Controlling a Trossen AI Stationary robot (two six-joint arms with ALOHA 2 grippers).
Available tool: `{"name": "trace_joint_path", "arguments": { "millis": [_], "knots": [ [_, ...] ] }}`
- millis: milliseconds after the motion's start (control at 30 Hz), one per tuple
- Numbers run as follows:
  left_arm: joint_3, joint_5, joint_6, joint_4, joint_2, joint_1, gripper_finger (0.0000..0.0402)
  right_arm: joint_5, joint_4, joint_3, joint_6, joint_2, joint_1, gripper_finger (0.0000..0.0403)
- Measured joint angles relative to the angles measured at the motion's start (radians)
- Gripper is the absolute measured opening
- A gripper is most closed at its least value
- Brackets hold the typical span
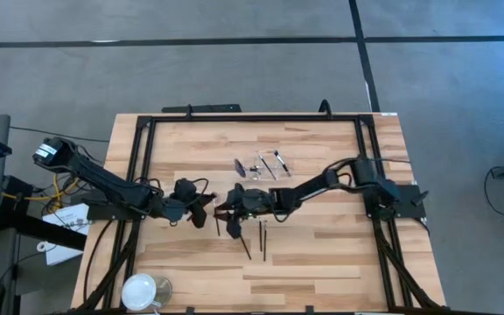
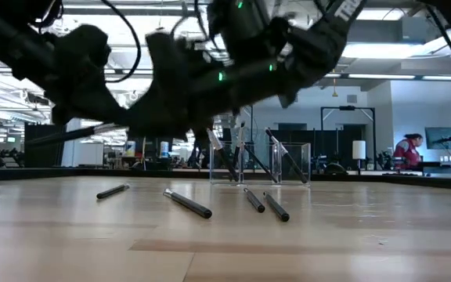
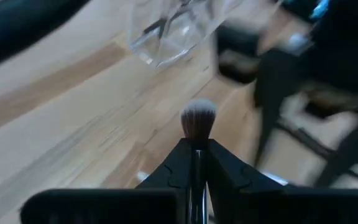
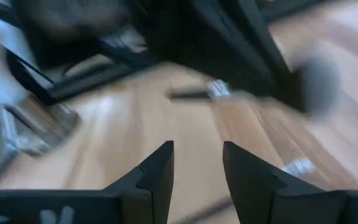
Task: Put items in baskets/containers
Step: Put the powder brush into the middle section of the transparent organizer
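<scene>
My left gripper (image 3: 197, 163) is pinching a fluffy-tipped makeup brush (image 3: 198, 119) above the wooden table (image 1: 322, 254), near the clear tray (image 1: 265, 164). Right gripper (image 4: 197, 163) hangs open, nothing in it.

In the left wrist view the left pincer (image 3: 197, 163) hides only part of the shaft of its brush (image 3: 198, 119), and the bristle head shows, and the clear tray (image 3: 178, 25) is blurred and cut off by the picture's edge. In the right wrist view motion blur smears everything beyond the fingers (image 4: 157, 169). From above, the brushes in the tray (image 1: 269, 164) are too small to count.
</scene>
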State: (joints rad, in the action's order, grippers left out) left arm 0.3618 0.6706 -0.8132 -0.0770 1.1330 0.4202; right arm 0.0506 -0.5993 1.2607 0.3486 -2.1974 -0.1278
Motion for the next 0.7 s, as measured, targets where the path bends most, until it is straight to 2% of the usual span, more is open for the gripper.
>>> {"name": "trace_joint_path", "arguments": {
  "millis": [233,500,700],
  "knots": [
    [0.0,0.001,0.114,-0.139,-0.027,0.007,0.0029,0.0,-0.034,0.073,0.009,-0.086,0.005,0.0128],
    [0.001,-0.021,0.197,-0.233,-0.035,0.012,0.0029,0.003,-0.151,0.076,-0.113,-0.072,-0.027,0.0128],
    [0.001,-0.023,0.265,-0.333,-0.035,0.026,0.0028,0.019,-0.201,0.076,-0.132,-0.062,-0.036,0.0128]
  ]
}}
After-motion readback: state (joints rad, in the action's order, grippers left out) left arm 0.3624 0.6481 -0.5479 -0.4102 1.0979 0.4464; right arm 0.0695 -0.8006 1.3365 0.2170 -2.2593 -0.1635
